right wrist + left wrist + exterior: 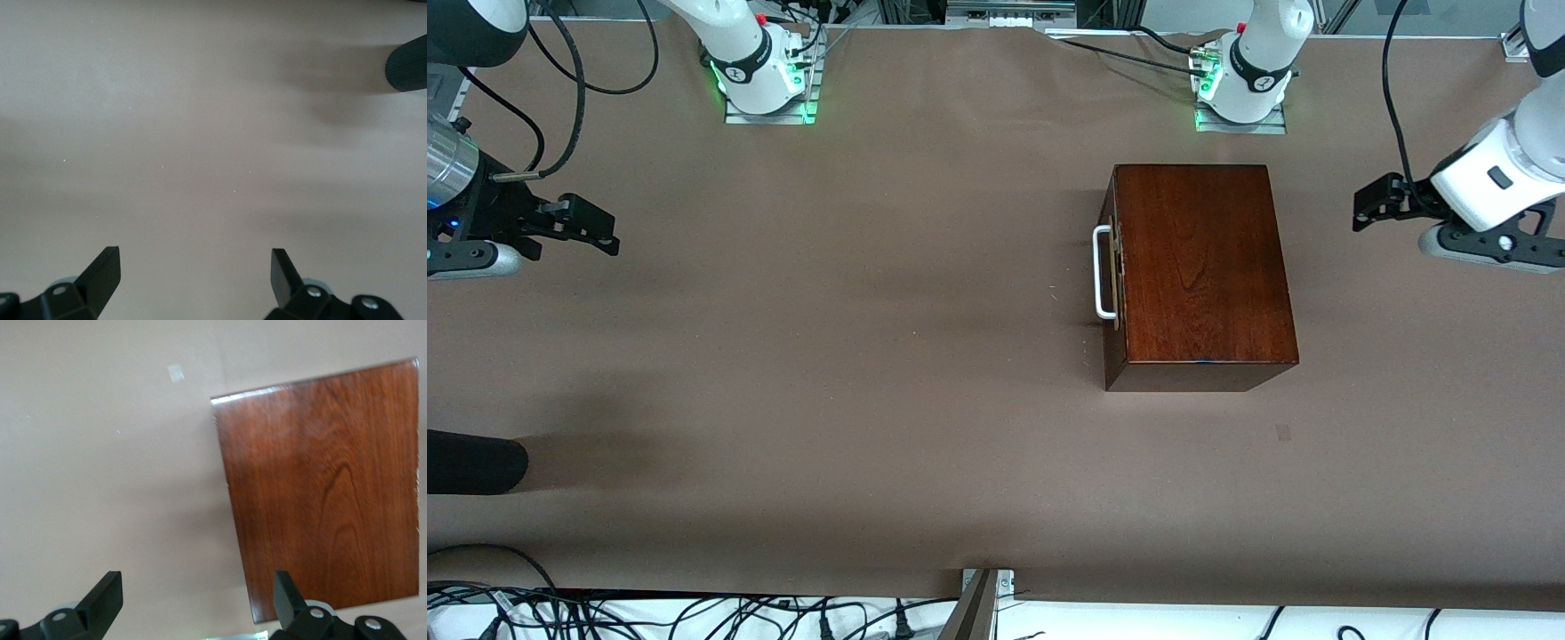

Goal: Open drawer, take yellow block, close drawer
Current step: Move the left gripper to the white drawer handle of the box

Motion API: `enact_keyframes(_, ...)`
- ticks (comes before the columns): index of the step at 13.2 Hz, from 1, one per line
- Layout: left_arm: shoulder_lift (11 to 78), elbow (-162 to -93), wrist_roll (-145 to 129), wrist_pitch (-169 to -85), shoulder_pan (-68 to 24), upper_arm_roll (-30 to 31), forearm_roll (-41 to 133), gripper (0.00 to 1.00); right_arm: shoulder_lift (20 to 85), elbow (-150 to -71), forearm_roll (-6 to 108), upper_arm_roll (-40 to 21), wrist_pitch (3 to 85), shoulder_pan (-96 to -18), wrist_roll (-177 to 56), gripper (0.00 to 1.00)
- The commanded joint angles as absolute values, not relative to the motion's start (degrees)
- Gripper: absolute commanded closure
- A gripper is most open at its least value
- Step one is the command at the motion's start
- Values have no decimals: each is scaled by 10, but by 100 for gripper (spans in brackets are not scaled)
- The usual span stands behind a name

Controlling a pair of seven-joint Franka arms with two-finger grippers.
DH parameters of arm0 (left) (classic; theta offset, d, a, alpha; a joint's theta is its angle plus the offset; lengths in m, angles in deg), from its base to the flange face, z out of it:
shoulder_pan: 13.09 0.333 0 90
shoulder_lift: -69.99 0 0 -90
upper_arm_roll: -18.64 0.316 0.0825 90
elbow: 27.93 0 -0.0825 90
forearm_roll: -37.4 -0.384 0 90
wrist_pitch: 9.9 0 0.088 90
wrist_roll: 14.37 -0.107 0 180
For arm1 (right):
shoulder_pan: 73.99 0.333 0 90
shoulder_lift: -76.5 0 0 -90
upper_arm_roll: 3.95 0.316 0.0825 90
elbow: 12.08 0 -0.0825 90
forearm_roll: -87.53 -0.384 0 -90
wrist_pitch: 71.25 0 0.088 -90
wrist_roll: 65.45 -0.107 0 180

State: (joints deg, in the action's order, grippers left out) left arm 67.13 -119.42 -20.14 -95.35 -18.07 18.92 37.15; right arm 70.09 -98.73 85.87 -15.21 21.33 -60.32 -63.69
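Note:
The dark red-brown wooden box [1196,267] stands on the table toward the left arm's end. Its drawer [1112,271] is shut, with the white bar handle [1103,271] on the side facing the right arm's end. The yellow block is hidden. My left gripper [1360,206] is open and empty, up in the air beside the box at the left arm's end. The left wrist view shows its fingers apart [197,590] and the box top [327,493]. My right gripper [609,233] is open and empty over bare table at the right arm's end, as its wrist view [195,267] shows.
A dark rounded object [471,462] lies at the table edge at the right arm's end, nearer the front camera; it also shows in the right wrist view [408,63]. A small pale mark [1282,433] is on the brown table cover [871,356] near the box.

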Motion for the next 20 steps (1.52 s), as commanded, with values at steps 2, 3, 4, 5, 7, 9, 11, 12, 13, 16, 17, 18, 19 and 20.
enact_keyframes(2,659,-1171,-191,-926,-182,124,363,0,704,-987,868,-151,213,-600,-643,0)
enact_keyframes(3,652,-1170,-174,-928,-182,105,367,0,704,-987,868,-151,213,-600,-643,0)
enact_keyframes(4,643,-1170,-141,-931,-182,78,369,0,704,-987,868,-151,213,-600,-643,0)
enact_keyframes(5,629,-1166,-95,-933,-182,44,369,0,704,-987,868,-151,214,-600,-643,0)
enact_keyframes(7,594,-1161,16,-952,-186,-21,368,0,704,-986,868,-151,214,-600,-643,0)
enact_keyframes(9,566,-1159,115,-982,-207,-56,364,0,704,-987,868,-151,214,-600,-643,0)
enact_keyframes(11,549,-1159,158,-1012,-256,-56,360,0,704,-986,868,-151,214,-600,-643,0)
enact_keyframes(12,540,-1162,179,-1033,-276,-55,359,0,704,-986,868,-151,214,-600,-643,0)
enact_keyframes(13,529,-1166,203,-1049,-292,-56,348,0,704,-986,868,-151,214,-600,-643,0)
enact_keyframes(16,479,-1165,242,-1054,-351,-56,254,0,704,-987,868,-151,213,-600,-643,0)
enact_keyframes(17,460,-1165,262,-1067,-373,-56,221,0,704,-987,868,-151,214,-600,-643,0)
enact_keyframes(18,443,-1166,288,-1091,-391,-56,198,0,704,-987,868,-151,213,-600,-643,0)
enact_keyframes(19,425,-1165,316,-1103,-403,-56,180,0,704,-987,868,-151,213,-600,-643,0)
enact_keyframes(20,410,-1165,328,-1111,-409,-56,160,0,704,-987,868,-151,213,-600,-643,0)
